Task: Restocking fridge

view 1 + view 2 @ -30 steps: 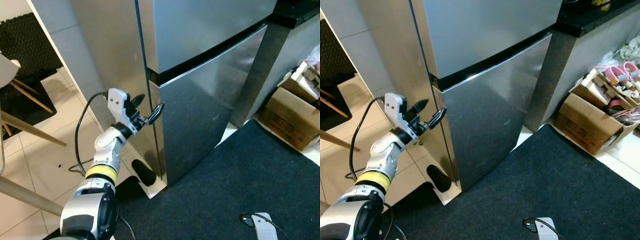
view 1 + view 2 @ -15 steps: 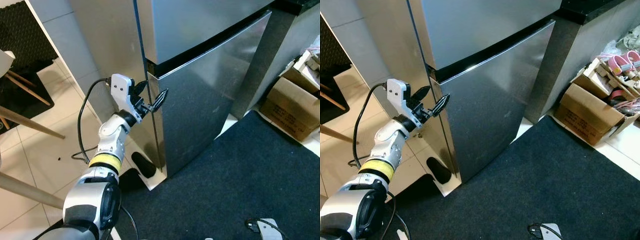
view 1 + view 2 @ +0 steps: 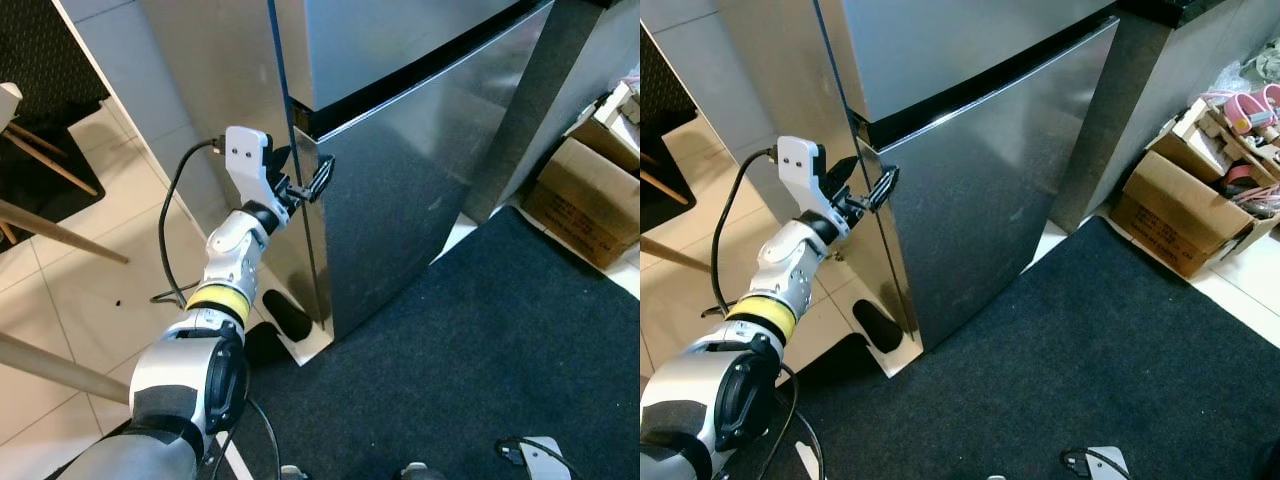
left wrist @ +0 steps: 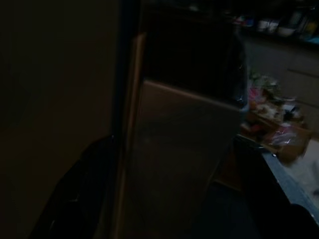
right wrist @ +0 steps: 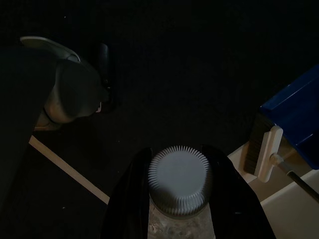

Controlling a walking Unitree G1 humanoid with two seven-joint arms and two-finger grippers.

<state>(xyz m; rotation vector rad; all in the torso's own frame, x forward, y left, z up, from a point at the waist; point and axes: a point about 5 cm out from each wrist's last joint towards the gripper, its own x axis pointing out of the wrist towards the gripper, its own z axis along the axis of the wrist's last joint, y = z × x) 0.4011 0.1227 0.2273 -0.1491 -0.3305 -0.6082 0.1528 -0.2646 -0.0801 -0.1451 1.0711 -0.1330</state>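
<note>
in front of the robot, on the tiled floor:
fridge: a tall stainless-steel fridge (image 3: 400, 150) stands closed, with an upper door above a black seam and a lower door (image 3: 990, 200) below it; its left corner faces the camera.
rug: a dark rug (image 3: 470, 370) lies on the floor before the fridge, running up to its base.
floor: pale tiles (image 3: 90, 310) show to the left of the fridge, with a black cable (image 3: 170, 240) looping over them beside the arm.
cardboard box: a brown cardboard box (image 3: 1170, 225) sits on the floor to the right of the fridge, near a dark cabinet side, holding pink and pale odds and ends that are too small to name.
left arm: the silver left arm, with a yellow band, reaches up and forward to the fridge's left corner.
left gripper: the left gripper (image 3: 300, 183) is at the left edge of the lower door, just under the black seam; its two black fingers are spread apart, one on the fridge's side, the other on the door's front edge; contact cannot be told.
right gripper: in the dark right wrist view, the right gripper (image 5: 179, 199) has its fingers clamped on either side of a bottle.
bottle: the bottle (image 5: 179, 186) has a white ribbed cap and a clear body below it, and hangs above the dark rug.
</note>
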